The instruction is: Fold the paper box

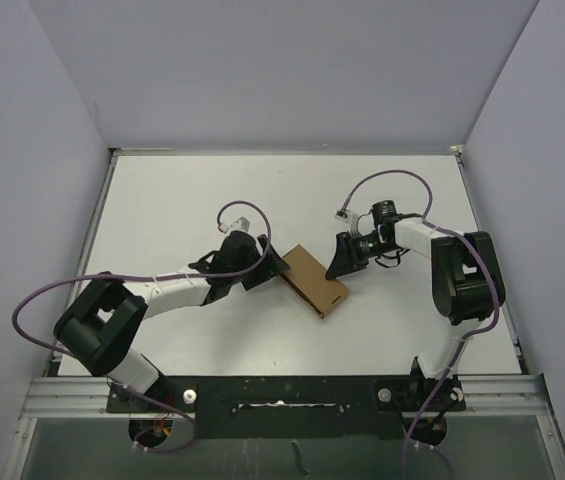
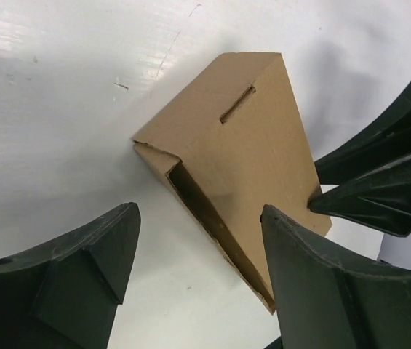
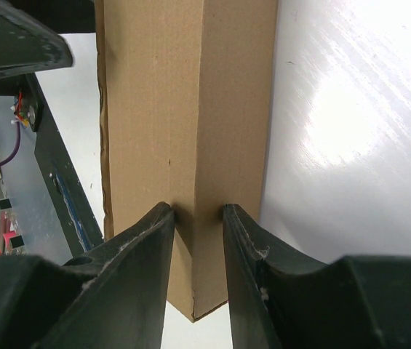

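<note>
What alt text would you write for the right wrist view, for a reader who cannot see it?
The right pincer is shut on a folded ridge of the brown paper box, which runs straight away from the camera. A glossy white table lies to its right.

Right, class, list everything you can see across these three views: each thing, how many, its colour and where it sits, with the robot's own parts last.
paper box: one, brown, middle of the table, between the two grippers.
table: one, white, under everything.
walls: three, pale grey, round the far and side edges.
rails: four, silver, along the table's edges.
cables: two, purple, one looping along each arm.
arms: two, white and black, reaching in from the near edge.
left gripper: one, black, open at the box's left end.
right gripper: one, black, shut on a folded edge at the box's right side.
</note>
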